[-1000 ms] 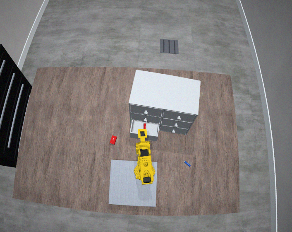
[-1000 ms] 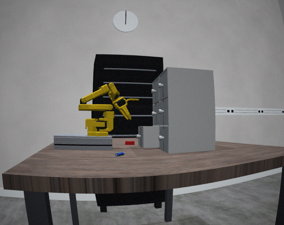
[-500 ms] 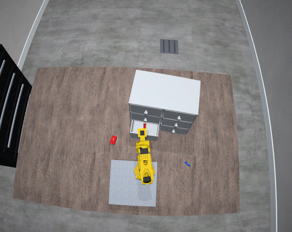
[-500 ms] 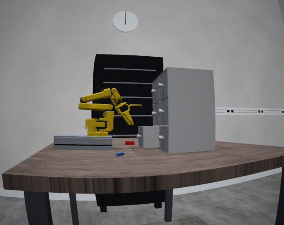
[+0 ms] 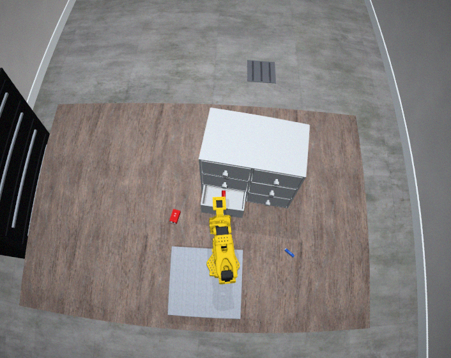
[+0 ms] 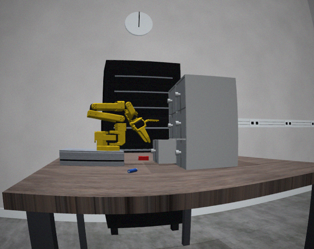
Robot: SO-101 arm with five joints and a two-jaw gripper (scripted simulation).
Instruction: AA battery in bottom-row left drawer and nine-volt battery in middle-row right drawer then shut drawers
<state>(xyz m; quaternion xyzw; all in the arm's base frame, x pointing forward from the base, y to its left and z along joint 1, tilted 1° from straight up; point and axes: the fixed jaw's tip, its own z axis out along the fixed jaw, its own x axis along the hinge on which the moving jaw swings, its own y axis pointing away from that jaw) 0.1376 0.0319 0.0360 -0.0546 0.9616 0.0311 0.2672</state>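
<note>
The grey chest (image 5: 253, 154) stands at the back of the table. Its bottom-left drawer is pulled out, and a small red thing (image 5: 223, 192) lies inside at the back. I cannot tell what it is. The other drawers are shut. My gripper (image 6: 153, 131) hangs above the front of the open drawer with its jaws apart and nothing between them. It also shows in the top view (image 5: 219, 204). A red nine-volt battery (image 5: 174, 216) lies on the table left of the drawer. A blue AA battery (image 5: 289, 252) lies on the table to the right of my base.
My arm stands on a grey base plate (image 5: 205, 282) near the front of the table. A black cabinet (image 5: 8, 162) stands off the table at the left.
</note>
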